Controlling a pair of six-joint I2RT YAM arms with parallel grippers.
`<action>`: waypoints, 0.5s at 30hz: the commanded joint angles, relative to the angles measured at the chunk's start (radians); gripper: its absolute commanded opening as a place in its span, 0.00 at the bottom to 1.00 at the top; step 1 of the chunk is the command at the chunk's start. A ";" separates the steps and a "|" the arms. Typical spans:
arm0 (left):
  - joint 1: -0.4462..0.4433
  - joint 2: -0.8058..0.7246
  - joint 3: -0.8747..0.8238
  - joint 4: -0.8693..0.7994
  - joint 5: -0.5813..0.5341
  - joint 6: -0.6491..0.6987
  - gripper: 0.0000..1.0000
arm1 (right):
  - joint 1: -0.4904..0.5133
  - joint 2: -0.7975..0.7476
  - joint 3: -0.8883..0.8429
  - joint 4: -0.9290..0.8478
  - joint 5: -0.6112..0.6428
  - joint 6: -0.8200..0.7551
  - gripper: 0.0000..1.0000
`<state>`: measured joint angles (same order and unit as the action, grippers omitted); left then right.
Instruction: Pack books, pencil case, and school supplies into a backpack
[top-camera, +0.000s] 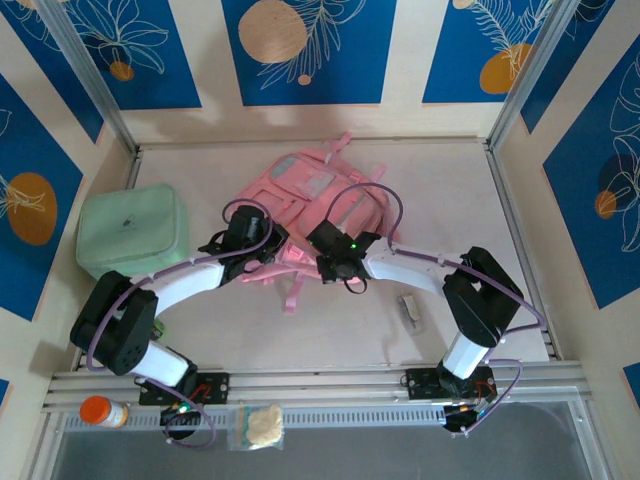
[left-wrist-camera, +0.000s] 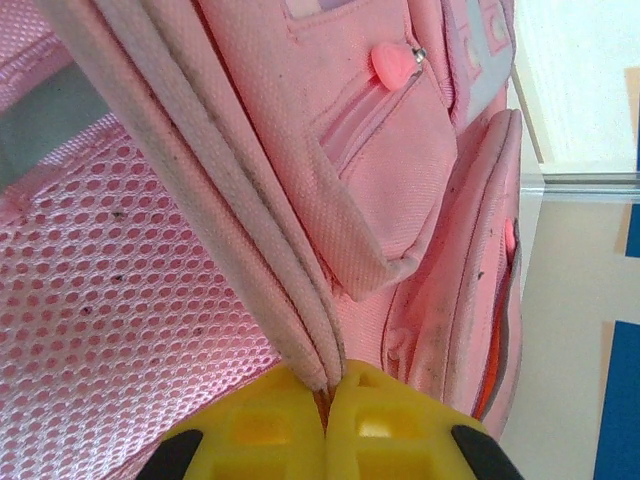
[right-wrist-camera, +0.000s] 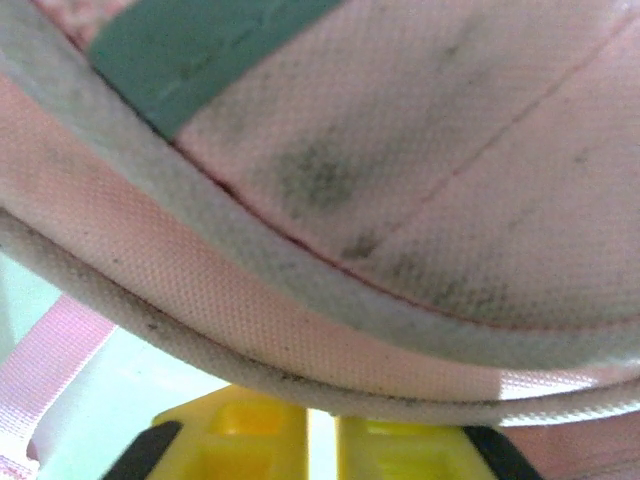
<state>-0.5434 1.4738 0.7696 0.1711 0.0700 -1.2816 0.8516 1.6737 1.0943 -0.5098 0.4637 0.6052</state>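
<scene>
Backpack (top-camera: 300, 190), pink, mid-table; left gripper (left-wrist-camera: 327, 400) clamped tight on its piped edge at seven o'clock; right gripper (right-wrist-camera: 322, 432) at five o'clock, fingers close together, hold unclear.

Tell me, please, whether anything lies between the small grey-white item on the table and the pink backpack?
Yes. In the top view the right arm's white forearm stretches across the table between the small grey-white item and the backpack, with the right claw at the backpack's edge. Nothing else visible blocks it.
</scene>
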 joint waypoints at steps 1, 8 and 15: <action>0.006 -0.015 -0.005 0.037 0.011 0.009 0.00 | 0.003 -0.010 0.035 0.071 0.048 -0.029 0.08; 0.062 0.001 0.027 -0.028 0.045 0.100 0.00 | -0.005 -0.131 -0.014 -0.089 0.086 -0.005 0.00; 0.152 0.090 0.063 -0.026 0.167 0.201 0.00 | 0.034 -0.259 -0.112 -0.131 0.068 -0.126 0.00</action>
<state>-0.4503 1.5135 0.7841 0.1520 0.2131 -1.1717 0.8791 1.4509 1.0157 -0.5686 0.5095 0.5407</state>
